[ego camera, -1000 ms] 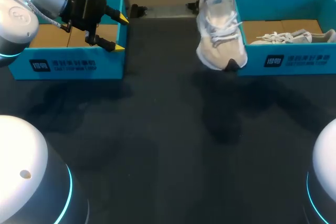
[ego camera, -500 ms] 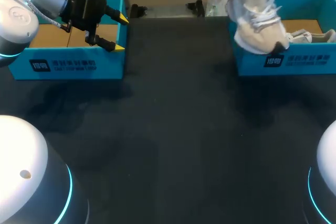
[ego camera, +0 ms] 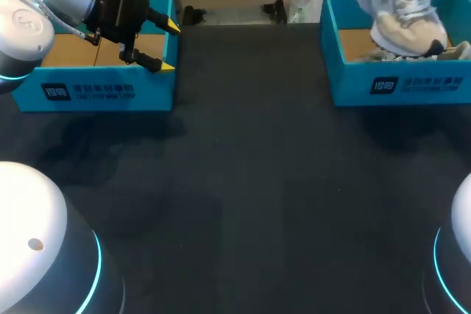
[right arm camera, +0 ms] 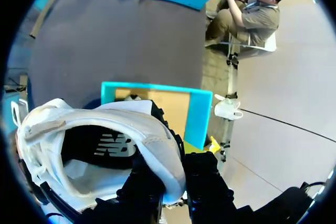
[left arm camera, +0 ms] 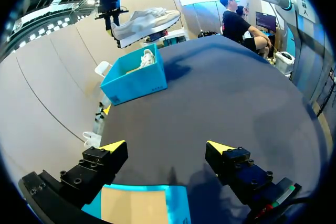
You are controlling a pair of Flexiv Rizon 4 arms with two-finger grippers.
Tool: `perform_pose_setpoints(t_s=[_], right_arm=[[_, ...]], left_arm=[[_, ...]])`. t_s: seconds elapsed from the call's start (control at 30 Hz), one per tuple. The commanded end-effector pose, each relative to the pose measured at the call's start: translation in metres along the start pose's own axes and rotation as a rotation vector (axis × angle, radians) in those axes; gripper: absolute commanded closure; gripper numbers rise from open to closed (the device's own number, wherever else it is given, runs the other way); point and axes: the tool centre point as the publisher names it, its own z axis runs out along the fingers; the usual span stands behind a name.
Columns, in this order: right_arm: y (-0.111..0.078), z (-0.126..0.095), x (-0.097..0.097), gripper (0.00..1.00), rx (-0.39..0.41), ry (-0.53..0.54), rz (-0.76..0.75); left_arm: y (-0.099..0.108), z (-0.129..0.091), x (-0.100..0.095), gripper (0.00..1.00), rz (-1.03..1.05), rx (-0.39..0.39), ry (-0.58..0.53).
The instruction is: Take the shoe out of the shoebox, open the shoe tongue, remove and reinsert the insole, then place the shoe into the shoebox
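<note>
A white-and-beige shoe (ego camera: 401, 12) hangs over the open teal shoebox (ego camera: 397, 82) at the table's far right, toe pointing toward the front and sole down. In the right wrist view my right gripper (right arm camera: 176, 179) is shut on the heel collar of the shoe (right arm camera: 105, 135), with the shoebox (right arm camera: 199, 114) below it. The left wrist view shows the shoe (left arm camera: 147, 22) and the right gripper (left arm camera: 108, 11) above that shoebox (left arm camera: 134, 80). My left gripper (ego camera: 169, 47) stands open and empty over a second teal box (ego camera: 96, 90) at the far left.
Another pale shoe (ego camera: 460, 51) lies inside the right shoebox, mostly hidden behind the hanging one. The left box (left arm camera: 139, 205) shows a bare cardboard bottom under my left gripper (left arm camera: 165, 146). Dark tabletop (ego camera: 243, 182) lies between the boxes.
My right arm has carried the shoe to the right, from beside the shoebox's left wall to over its inside. The left arm has not moved.
</note>
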Motion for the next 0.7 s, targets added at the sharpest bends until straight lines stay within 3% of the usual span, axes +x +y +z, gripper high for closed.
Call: perform_pose_setpoints(t_s=[0.03, 0.3, 0.7], right_arm=[[-0.025, 0.018, -0.012, 1.00, -0.035, 0.000, -0.003], [-0.074, 0.038, -0.029, 1.00, 0.003, -0.023, 0.044], [-0.125, 0.059, -0.048, 1.00, 0.059, -0.019, 0.063]], left_arm=[[0.000, 0.000, -0.001, 0.00, 0.000, -0.002, 0.002], [0.000, 0.000, -0.001, 0.00, 0.000, -0.002, 0.002], [0.000, 0.000, -0.001, 0.00, 0.000, -0.002, 0.002]])
